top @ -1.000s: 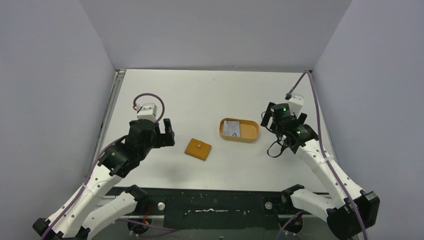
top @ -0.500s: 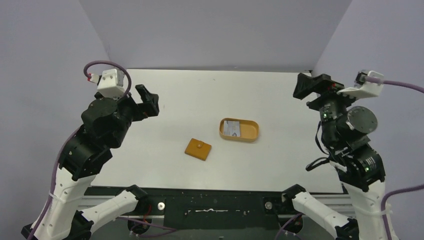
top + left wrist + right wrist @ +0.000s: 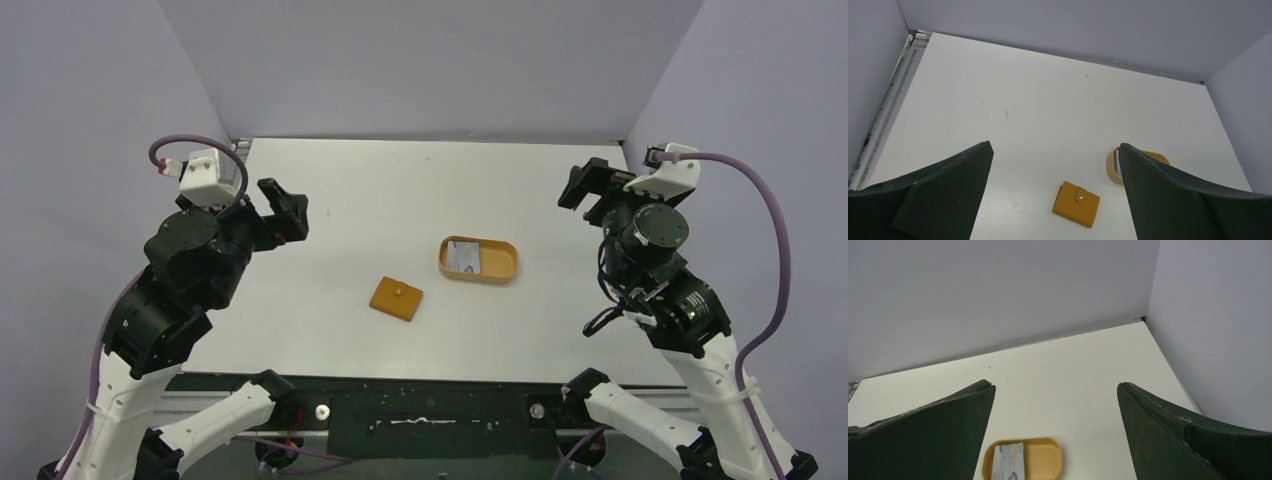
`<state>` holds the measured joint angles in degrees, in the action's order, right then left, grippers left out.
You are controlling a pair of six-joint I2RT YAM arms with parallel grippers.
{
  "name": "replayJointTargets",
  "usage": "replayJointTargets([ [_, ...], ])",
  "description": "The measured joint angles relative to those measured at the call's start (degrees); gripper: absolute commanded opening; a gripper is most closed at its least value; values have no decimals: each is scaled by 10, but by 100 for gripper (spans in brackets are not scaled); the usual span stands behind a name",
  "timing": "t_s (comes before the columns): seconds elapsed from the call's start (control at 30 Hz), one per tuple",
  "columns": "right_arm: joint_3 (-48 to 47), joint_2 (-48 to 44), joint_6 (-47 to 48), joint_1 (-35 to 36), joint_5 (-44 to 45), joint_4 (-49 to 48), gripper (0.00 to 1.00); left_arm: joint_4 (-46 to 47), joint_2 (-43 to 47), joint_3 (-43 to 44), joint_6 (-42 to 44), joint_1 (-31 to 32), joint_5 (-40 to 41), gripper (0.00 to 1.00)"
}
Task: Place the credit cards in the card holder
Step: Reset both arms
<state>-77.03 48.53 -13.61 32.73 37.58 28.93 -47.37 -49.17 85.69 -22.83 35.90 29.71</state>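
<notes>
Black fingers of the left tool point(image 3: 1052, 146) stand wide apart with nothing between them, high over the left side of the table point(image 3: 330, 180). That height probably gives its camera a view of the whole layout. Right of it, near the table's middle, the tan card holder point(image 3: 396, 298) lies flat and folded shut, stud up. Its long axis runs roughly left to right, the right end tilted toward the arms. It looks as if it must be opened first. Just beyond, apart from it, sits an orange tray point(image 3: 508, 262), lengthwise left to right. The credit cards point(image 3: 464, 259) lie in its left end, seemingly lengthwise across it. Farthest right, the right tool point(image 3: 590, 187) hangs high, gaping and empty.
</notes>
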Motion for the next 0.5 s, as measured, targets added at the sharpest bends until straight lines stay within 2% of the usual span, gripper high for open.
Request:
replayJointTargets([
  [0.27,10,-35,-1,7,-66,7,100,15,29,-31,0,0,-10,97],
  [0.5,10,-48,-6,7,-86,7,100,25,37,-52,6,0,-20,97],
])
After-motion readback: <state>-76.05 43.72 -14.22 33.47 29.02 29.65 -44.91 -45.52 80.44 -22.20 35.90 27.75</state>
